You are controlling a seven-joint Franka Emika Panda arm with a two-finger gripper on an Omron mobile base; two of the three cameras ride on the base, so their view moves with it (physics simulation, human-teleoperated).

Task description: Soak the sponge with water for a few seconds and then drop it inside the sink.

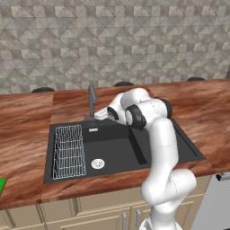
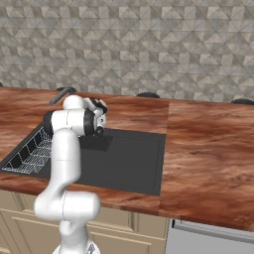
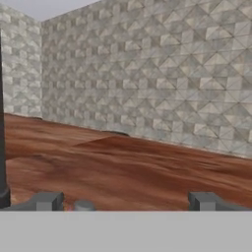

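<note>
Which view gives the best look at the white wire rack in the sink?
The left base view: the wire rack sits unobstructed at the left end of the black sink, beside the round drain. In the right base view the rack is partly hidden by the arm and cut by the picture's left edge.

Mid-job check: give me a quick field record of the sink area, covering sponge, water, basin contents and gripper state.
sponge: bright green block at the left edge of the left base view, on the wooden counter, cut off by the frame
water: no stream visible
sink: matte black rectangular basin, round silver drain
rack: white wire rack in the basin's left part
faucet: grey spout behind the basin
gripper: open, holding nothing, beside the faucet
</note>
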